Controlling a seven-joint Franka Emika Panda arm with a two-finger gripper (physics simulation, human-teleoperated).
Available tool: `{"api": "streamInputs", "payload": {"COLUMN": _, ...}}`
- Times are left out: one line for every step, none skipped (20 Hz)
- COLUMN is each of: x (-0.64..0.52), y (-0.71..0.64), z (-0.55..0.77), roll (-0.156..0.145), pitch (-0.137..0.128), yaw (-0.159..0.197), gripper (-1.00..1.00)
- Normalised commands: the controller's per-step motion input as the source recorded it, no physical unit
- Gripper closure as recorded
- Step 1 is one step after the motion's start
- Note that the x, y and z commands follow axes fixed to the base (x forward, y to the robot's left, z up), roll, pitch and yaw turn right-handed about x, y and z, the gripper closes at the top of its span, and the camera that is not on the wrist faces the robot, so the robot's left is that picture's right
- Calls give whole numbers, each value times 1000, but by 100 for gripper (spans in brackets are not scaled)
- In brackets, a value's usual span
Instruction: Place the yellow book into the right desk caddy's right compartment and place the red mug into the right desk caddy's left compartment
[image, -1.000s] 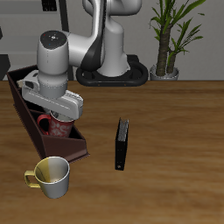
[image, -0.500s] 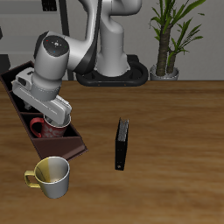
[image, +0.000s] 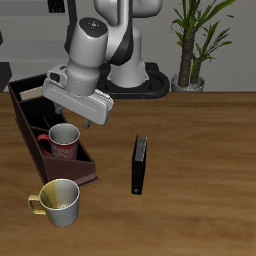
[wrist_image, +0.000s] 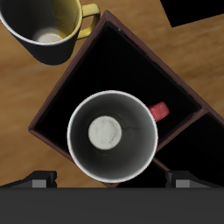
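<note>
The red mug (image: 64, 140) stands upright inside the near end section of the right desk caddy (image: 30, 130), handle toward the divider. The gripper (image: 84, 112) hangs above it, holding nothing; its jaws are open.

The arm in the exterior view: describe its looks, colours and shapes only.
The arm is built of rounded, glossy white-grey segments with dark bands at the joints and a dark circular cap on the nearest joint. It rises from a black base plate. The end effector is a pale grey, boxy block. No cables or markings are visible. In the wrist view only a dark strip of its body and its two finger tips show.
</note>
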Motion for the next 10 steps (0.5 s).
{"api": "streamInputs", "payload": {"x": -154, "y": 869, "z": 501, "roll": 104, "pitch": -100, "yaw": 131, "gripper": -100}}
{"api": "streamInputs", "payload": {"x": 261, "y": -90, "z": 0, "roll": 0, "pitch": 0, "yaw": 0, "gripper": -100}}
{"api": "streamInputs", "payload": {"x": -693, "y": 1408, "z": 1038, "roll": 16, "pitch": -179, "yaw": 25, "gripper": -100}}
{"api": "streamInputs", "payload": {"x": -184, "y": 853, "z": 556, "roll": 246, "pitch": -142, "yaw": 133, "gripper": -100}}
{"api": "streamInputs", "payload": {"x": -168, "y": 372, "z": 521, "roll": -19, "pitch": -65, "yaw": 6, "gripper": -100}}
{"api": "streamInputs", "payload": {"x": 135, "y": -35, "z": -4, "roll": 0, "pitch": 0, "yaw": 0, "gripper": -100}}
{"api": "streamInputs", "payload": {"x": -28, "y": 391, "z": 507, "roll": -10, "pitch": -59, "yaw": -23, "gripper": -100}}
{"api": "streamInputs", "payload": {"x": -284, "y": 635, "z": 511, "roll": 186, "pitch": -96, "yaw": 58, "gripper": -100}}
{"api": "streamInputs", "payload": {"x": -146, "y": 223, "z": 407, "roll": 11, "pitch": -48, "yaw": 12, "gripper": -100}}
{"api": "streamInputs", "payload": {"x": -173, "y": 317, "z": 368, "roll": -27, "pitch": -37, "yaw": -42, "gripper": -100}}
